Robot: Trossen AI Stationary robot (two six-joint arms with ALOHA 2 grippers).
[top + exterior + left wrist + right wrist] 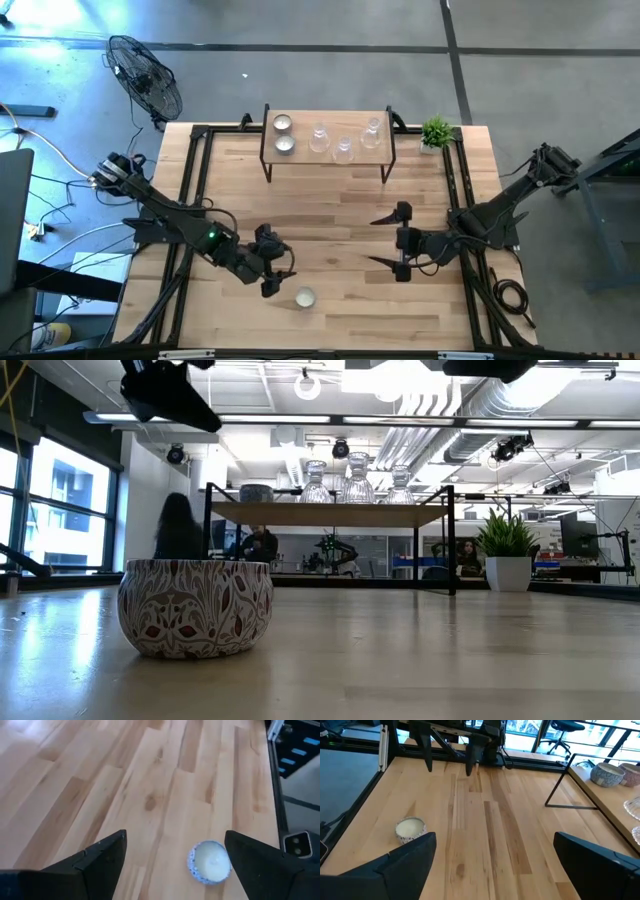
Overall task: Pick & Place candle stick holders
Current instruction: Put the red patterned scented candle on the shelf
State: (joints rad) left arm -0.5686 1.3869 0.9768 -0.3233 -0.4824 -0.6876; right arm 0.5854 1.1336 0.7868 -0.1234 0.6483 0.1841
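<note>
Patterned tealight cup (305,297) sat alone on the desk (330,215) near the front edge, a bit left of centre; short round bowl, white centre, white wall with dark red-brown leaf motif seen close in the low view (196,607). Same cup seen in the left wrist view (209,862) and right wrist view (410,829). Upright, untouched.

Two more tealight cups (283,133) stood on the left end of the raised shelf (328,152) at the desk's back edge, one behind the other. Three clear glass stemmed holders (343,143) grouped on the shelf's middle to right part, upright, close together; seen as ribbed glass in the low view (357,483).

Left gripper (272,282) hovered just beside the lone cup, toward the desk's left, above the surface; fingers (95,862) spread wide, nothing between them, cup near the inner side of one finger but apart from it. Left arm reached in from the desk's left edge.

Right gripper (385,240) hung over the desk's right-centre, fingers (400,862) spread fully apart, empty, pointed toward the left arm. Well apart from the cup.

Small green plant (436,133) in white pot at the back right corner, beside the shelf. No readable writing or brand.
</note>
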